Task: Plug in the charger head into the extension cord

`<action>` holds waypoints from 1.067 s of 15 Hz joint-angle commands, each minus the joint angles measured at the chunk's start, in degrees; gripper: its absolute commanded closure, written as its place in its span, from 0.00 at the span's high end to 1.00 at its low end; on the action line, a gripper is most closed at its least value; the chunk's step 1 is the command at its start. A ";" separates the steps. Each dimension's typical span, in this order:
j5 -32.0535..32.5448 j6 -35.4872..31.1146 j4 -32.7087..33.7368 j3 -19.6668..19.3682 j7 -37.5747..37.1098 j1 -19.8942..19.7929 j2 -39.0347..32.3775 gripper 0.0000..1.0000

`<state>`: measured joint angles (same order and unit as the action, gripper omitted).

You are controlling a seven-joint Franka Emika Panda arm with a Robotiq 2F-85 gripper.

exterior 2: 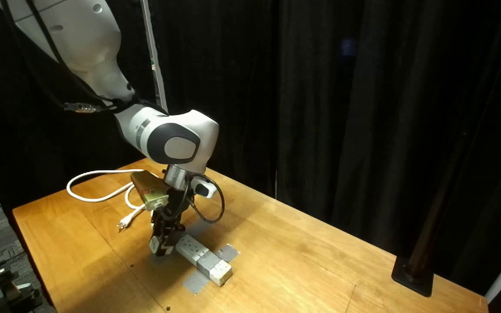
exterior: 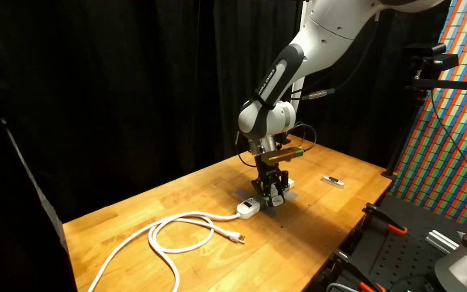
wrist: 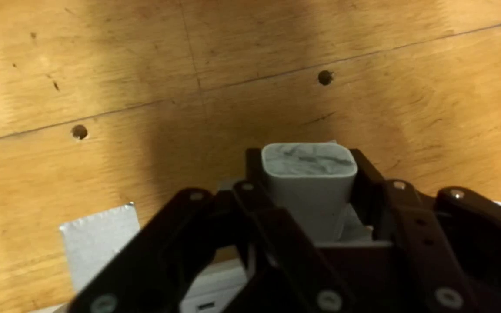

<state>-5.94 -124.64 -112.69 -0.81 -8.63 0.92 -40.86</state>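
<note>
I cannot make out the far end of the charger [wrist: 309, 161]: the dark links of the gripper [wrist: 312, 195] crowd around it in my wrist view, so whether it meets a socket of the extension cord [exterior 2: 192, 247] I am unable to confirm. The gripper also masks the middle of the extension cord in an exterior view, where the cable [exterior: 168, 222] is cut off by the lower edge. A dark item on a silver bar [exterior: 333, 183] is too small to identify. I find the gripper holding the charger by its two flanks, low over the desk [exterior: 225, 263] and close to the extension cord; over it or alongside, I cannot judge. The charger's exposed face is a rounded rectangle, marbled grey within a pale rim. The extension cord is oblong, grey and white, with slotted outlets and a dark rectangle at its cable end; matte grey tape [exterior 2: 196, 281] straps it. The cable is smooth, white and loosely looped, its plug [exterior: 235, 236] metal-pronged. The desk is honey-coloured wood, scratched, seamed and marked with small round holes.
</note>
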 commanded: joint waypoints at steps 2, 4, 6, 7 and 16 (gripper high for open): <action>-0.81 -0.80 1.78 0.61 0.68 -0.37 -0.28 0.23; -0.93 -0.33 2.29 0.67 0.49 -0.34 -0.42 0.23; -1.33 0.12 2.99 0.95 0.50 -0.43 -0.54 0.23; -1.57 0.37 3.23 1.13 0.55 -0.51 -0.51 0.23; -3.20 4.38 7.39 2.00 -0.02 -0.52 -1.69 0.23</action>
<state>-6.50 -121.45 -110.64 -0.52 -8.73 0.91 -41.29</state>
